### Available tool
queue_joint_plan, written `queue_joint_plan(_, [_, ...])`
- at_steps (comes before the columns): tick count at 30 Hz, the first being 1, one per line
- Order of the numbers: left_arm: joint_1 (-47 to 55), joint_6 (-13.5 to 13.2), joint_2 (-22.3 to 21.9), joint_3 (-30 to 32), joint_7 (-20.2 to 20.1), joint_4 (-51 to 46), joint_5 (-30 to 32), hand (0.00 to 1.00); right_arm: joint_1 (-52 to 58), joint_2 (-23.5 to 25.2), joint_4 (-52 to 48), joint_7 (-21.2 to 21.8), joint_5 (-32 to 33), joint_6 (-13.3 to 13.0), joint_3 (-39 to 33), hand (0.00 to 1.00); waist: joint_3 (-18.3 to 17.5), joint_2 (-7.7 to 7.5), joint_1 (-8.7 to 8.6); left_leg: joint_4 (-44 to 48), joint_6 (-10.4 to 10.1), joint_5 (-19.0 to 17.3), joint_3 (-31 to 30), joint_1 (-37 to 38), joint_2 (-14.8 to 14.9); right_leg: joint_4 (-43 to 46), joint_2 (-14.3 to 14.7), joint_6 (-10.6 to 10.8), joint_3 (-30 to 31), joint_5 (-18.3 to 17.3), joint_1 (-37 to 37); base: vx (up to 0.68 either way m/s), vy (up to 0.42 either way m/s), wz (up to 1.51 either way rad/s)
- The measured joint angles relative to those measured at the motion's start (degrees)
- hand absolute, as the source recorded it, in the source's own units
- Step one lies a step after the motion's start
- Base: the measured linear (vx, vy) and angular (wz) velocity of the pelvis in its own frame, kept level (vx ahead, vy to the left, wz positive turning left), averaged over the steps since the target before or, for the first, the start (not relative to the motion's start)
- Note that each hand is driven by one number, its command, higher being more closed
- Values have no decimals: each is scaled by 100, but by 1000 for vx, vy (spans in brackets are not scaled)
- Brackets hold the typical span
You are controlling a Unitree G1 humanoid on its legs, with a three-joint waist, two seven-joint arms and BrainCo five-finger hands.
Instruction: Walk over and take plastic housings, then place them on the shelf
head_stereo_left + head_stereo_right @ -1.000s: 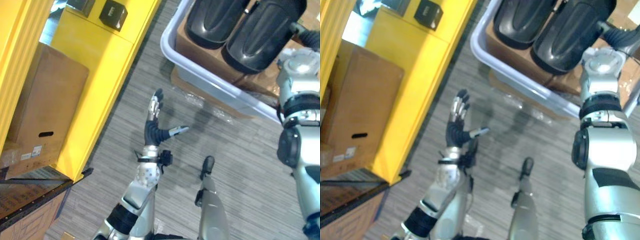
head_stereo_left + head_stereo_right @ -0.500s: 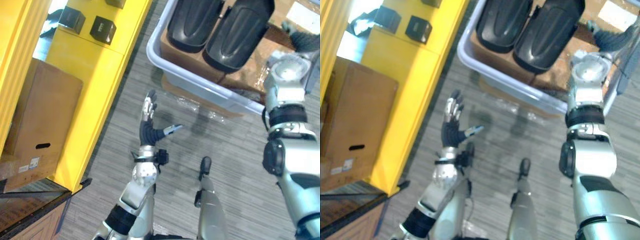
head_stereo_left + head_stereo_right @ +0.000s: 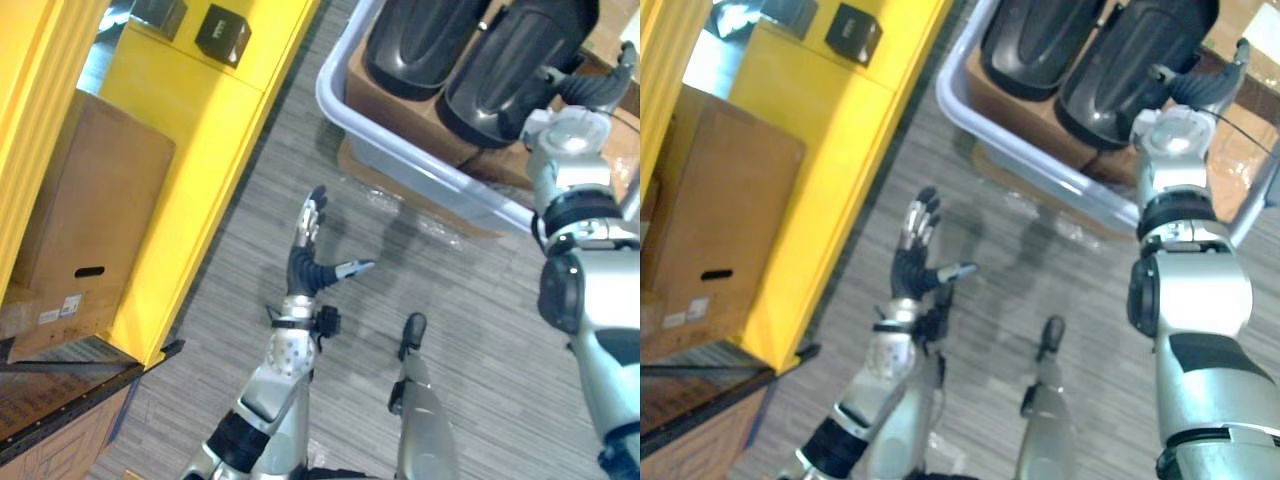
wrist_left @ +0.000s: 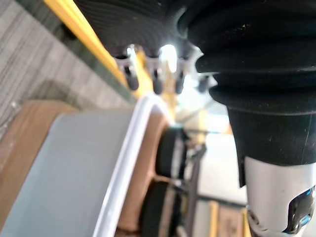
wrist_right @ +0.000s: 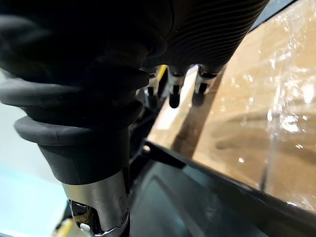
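Note:
Two black plastic housings (image 3: 420, 45) (image 3: 510, 70) lie side by side on cardboard in a pale grey bin (image 3: 400, 140) on the floor ahead. My right hand (image 3: 585, 90) hovers at the right housing's near right edge, fingers straight and holding nothing. The right wrist view has its fingertips (image 5: 173, 98) over plastic-wrapped cardboard, with the dark housing (image 5: 197, 207) just beside them. My left hand (image 3: 303, 265) is raised over the grey carpet, short of the bin, open with thumb spread. Past its fingertips (image 4: 154, 84) the left wrist view has the bin rim (image 4: 123, 163).
A yellow shelf unit (image 3: 200, 130) runs along the left, with a cardboard box (image 3: 90, 210) inside and small black boxes (image 3: 222, 32) on top. A dark wooden surface (image 3: 50, 390) juts in at lower left. Grey carpet lies between shelf and bin.
The camera swayed and came back. My right arm now sits slightly further left, closer to the right housing. The left hand keeps its open pose.

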Motion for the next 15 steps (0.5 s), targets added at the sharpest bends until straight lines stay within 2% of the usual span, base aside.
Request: queue_joint_plan(15, [23, 18, 4, -14, -19, -75, -3, 0, -210, -158, 857, 1, 0, 377, 24, 0, 0, 0, 117, -1, 1, 2, -11, -21, -16, -4, -12, 1, -16, -2, -18, 2, 2, 1])
